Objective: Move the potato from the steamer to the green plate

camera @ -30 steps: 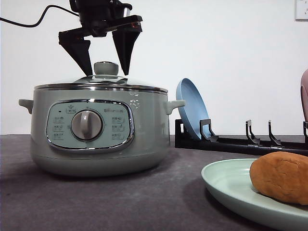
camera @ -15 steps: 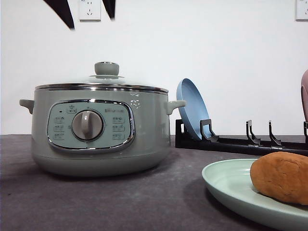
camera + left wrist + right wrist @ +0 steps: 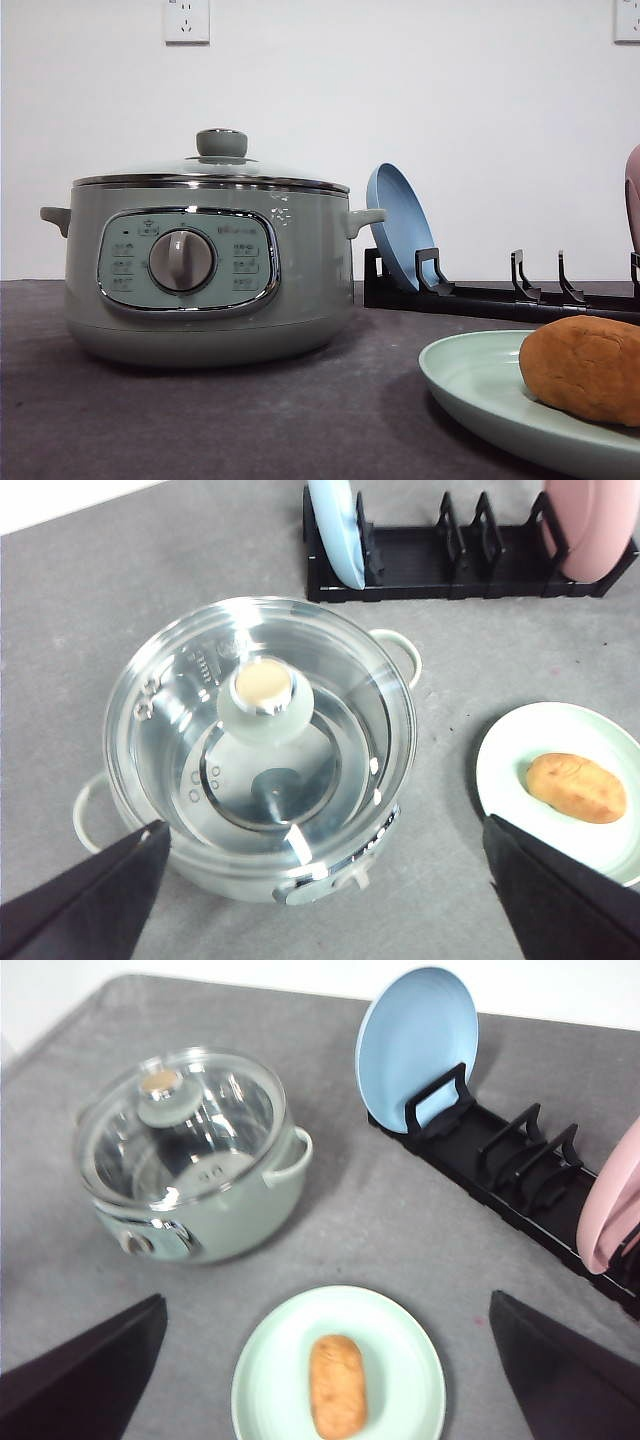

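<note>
potato point(image 3: 337, 1385): lying on its side on the green plate point(image 3: 400, 1332), near the plate's middle, nothing touching it
green plate: flat on the table point(image 3: 400, 1220), in front of the rack and to the right of the steamer, apart from both
steamer point(image 3: 200, 270): stands on the table with its glass lid point(image 3: 190, 690) seated on the rim; through the glass the pot looks empty apart from its bare bottom
rack point(image 3: 500, 1175): black, behind the plate; a blue plate point(image 3: 415, 1040) stands on edge in its end slot, a pink plate point(image 3: 615, 1210) at the other end
left tool point(image 3: 320, 890): high over the steamer, spread wide, nothing between its fingers point(image 3: 95, 895)
right tool point(image 3: 330, 1370): high over the green plate and potato, spread wide, holding nothing
task state: judged done; potato out of the steamer and resting on the right plate, lid back on
left to do: nothing on the potato itself, as far as the views show; at most the arms go to rest
risk: low; potato sits well inside the rim and looks stable
</note>
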